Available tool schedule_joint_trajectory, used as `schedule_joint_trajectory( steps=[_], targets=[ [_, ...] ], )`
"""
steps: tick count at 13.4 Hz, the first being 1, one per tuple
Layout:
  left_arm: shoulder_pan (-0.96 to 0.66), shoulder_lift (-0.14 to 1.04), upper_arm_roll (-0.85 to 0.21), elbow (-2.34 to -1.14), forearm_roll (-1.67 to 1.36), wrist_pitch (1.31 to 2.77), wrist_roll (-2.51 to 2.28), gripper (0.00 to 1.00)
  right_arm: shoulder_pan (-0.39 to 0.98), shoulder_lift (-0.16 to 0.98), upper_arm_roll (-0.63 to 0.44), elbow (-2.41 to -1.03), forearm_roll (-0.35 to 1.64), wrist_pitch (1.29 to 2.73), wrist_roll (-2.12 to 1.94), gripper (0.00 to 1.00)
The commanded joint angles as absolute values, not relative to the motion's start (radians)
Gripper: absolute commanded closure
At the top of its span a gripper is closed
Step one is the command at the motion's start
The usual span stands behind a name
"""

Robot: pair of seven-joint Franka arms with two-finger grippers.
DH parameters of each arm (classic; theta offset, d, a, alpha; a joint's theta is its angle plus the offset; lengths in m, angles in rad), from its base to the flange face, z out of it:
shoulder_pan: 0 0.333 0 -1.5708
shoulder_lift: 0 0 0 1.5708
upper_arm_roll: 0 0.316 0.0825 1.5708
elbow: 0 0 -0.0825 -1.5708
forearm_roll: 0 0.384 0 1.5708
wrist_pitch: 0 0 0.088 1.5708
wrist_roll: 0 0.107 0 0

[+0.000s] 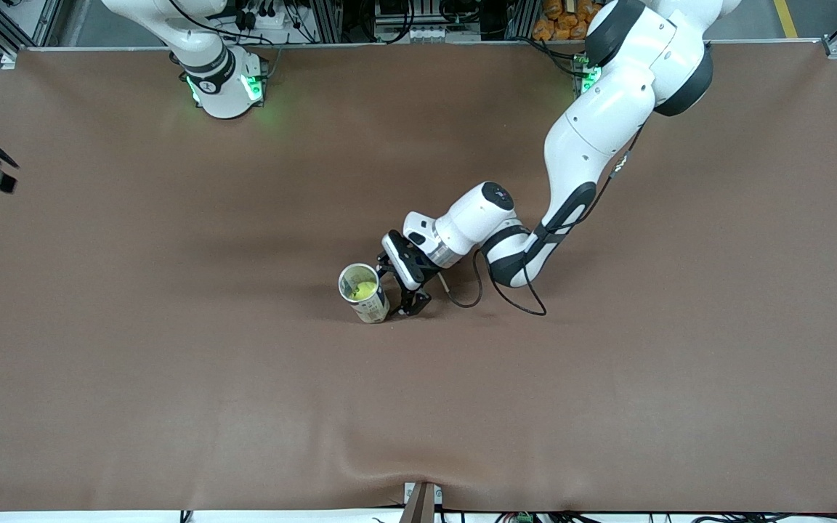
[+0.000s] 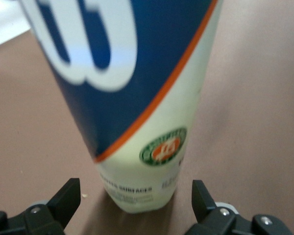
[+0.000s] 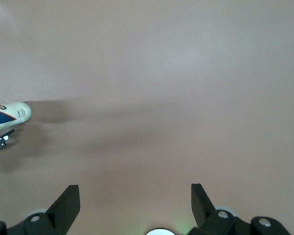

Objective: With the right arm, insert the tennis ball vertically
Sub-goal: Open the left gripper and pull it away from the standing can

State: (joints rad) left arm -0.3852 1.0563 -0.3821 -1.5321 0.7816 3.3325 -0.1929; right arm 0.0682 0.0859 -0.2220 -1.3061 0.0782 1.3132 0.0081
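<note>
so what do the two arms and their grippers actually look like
Both arms have glossy white rounded shells with dark grey joint bands. The left arm has a black cable looping off its wrist, a silver wrist ring and a green light at its base. The right arm also glows green there. The left gripper and right gripper have thin black angular fingers with small silver screws.

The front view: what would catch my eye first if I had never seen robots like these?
Probably the tennis ball can standing upright near the middle of the brown table, with a yellow-green tennis ball showing inside its open top. The left arm reaches down to it, its left hand open beside the can, one finger on each side without touching. The right hand is open too, moving over bare table.
</note>
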Motion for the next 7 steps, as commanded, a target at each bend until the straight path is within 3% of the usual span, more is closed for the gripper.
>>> schedule_joint_trajectory(
  steps=[1, 5, 7],
  targets=[
    [-0.351, 1.049, -0.380, -1.583, 0.801, 3.343, -0.195, 0.00, 0.140, -0.020, -0.262, -1.483, 0.078, 1.361, 0.009, 0.00],
    [-0.287, 1.022, -0.382, -1.652, 0.799, 3.306, -0.209, 0.00, -0.014, -0.044, -0.085, -1.538, 0.058, 1.420, 0.003, 0.00],
    [-0.223, 0.986, -0.423, -1.669, 0.792, 3.184, -0.212, 0.00, 0.009, -0.031, -0.084, -1.508, 0.016, 1.424, 0.002, 0.00]
  ],
)
